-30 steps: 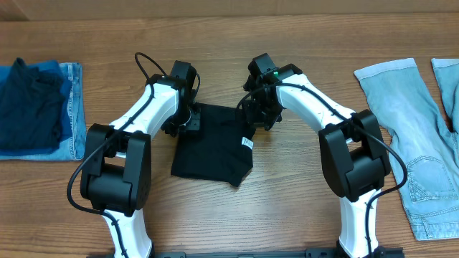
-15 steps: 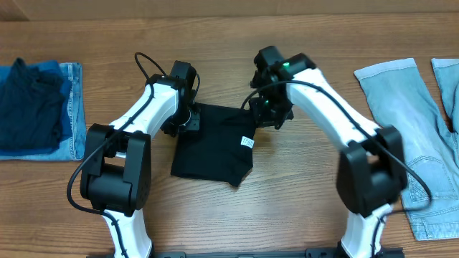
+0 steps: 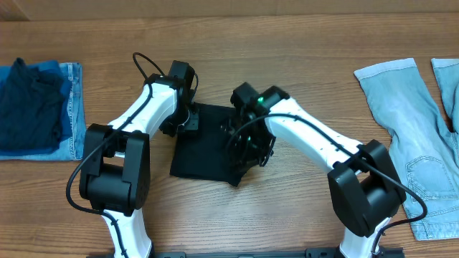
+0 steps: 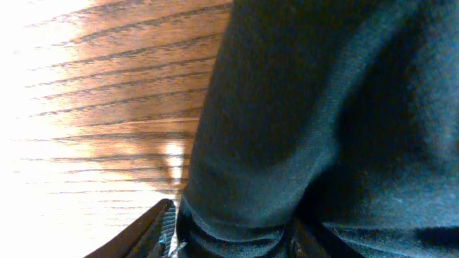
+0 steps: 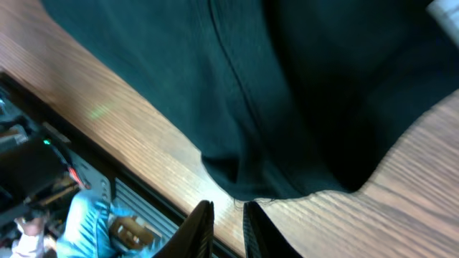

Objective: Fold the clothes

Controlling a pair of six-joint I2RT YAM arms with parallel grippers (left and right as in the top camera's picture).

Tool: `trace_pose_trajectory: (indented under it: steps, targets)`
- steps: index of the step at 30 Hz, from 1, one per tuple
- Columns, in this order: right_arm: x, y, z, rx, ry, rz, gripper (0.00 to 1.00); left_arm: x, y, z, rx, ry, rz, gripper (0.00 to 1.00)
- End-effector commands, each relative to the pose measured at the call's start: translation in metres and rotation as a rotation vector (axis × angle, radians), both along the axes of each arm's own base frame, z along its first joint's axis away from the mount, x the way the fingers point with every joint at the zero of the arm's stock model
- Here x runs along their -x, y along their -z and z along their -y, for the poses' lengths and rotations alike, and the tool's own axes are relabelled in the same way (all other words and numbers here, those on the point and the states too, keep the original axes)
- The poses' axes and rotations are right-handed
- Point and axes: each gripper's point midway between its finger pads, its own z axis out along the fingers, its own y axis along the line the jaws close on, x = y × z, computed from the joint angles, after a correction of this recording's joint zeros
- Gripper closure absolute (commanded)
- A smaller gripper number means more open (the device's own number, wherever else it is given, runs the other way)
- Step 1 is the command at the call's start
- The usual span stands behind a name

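Observation:
The black clothes [image 3: 204,147] lie folded into a rough rectangle at the middle of the table. My left gripper [image 3: 188,122] is at their far left corner. In the left wrist view a bunched fold of the black fabric [image 4: 301,107] fills the space between its fingers [image 4: 161,222], which are about half open. My right gripper [image 3: 247,149] hovers over the garment's right half. In the right wrist view its fingertips [image 5: 228,209] are almost together over bare wood just past the hem [image 5: 272,193], holding nothing. A sliver of white label [image 5: 448,11] shows at the top right.
A dark navy garment [image 3: 29,100] lies on a denim piece [image 3: 72,107] at the left edge. Light-blue jeans [image 3: 409,136] spread over the right side. The arms' base and cables [image 5: 36,158] show past the table's near edge.
My right arm has swung from the garment's far right corner toward the front and now covers the white label from above. The left arm has stayed at its corner.

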Motion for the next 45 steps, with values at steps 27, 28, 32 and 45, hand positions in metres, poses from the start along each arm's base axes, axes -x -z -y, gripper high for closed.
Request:
trace_pose_trajectory:
  steps: [27, 28, 32, 45]
  targets:
    - [-0.094, -0.001, 0.078, 0.180, 0.234, 0.340, 0.67, -0.025, -0.078, -0.028, -0.086, 0.011, 0.144, 0.42]
    - [-0.100, -0.010, 0.080, 0.172, 0.239, 0.358, 0.67, -0.029, -0.087, -0.027, -0.081, 0.009, 0.171, 0.37]
    - [-0.118, -0.030, 0.094, 0.159, 0.297, 0.393, 0.66, -0.029, -0.110, -0.012, 0.014, 0.016, 0.215, 0.34]
    - [-0.134, -0.028, 0.143, 0.193, 0.427, 0.367, 0.64, 0.070, -0.093, 0.030, 0.244, -0.022, -0.199, 0.46]
